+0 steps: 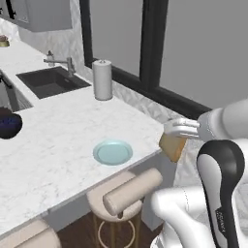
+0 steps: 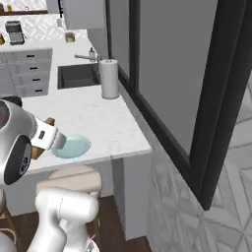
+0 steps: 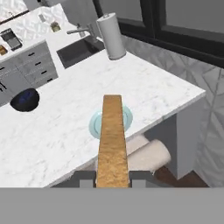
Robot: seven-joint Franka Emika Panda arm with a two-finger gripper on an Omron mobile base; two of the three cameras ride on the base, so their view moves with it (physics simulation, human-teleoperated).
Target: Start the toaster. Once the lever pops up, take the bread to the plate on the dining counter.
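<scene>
My gripper (image 1: 180,131) is shut on the bread (image 1: 173,147), a tan slice with a brown crust, held in the air just off the right corner of the dining counter (image 1: 58,145). The pale blue-green plate (image 1: 112,152) lies near the counter's front edge, left of the slice. In the hand view the bread (image 3: 112,140) runs edge-on up from between the fingertips (image 3: 87,178) and covers the middle of the plate (image 3: 95,124). From the right base view, the bread (image 2: 37,152) pokes out behind the hand beside the plate (image 2: 74,146). A boxy grey toaster (image 3: 11,38) stands far back.
A paper towel roll (image 1: 102,80) stands at the counter's back edge by the dark window frame. Behind it are a sink (image 1: 52,81) and tap. A dark bowl (image 1: 8,123) sits at the left. Round beige stools (image 1: 126,191) stand under the overhang.
</scene>
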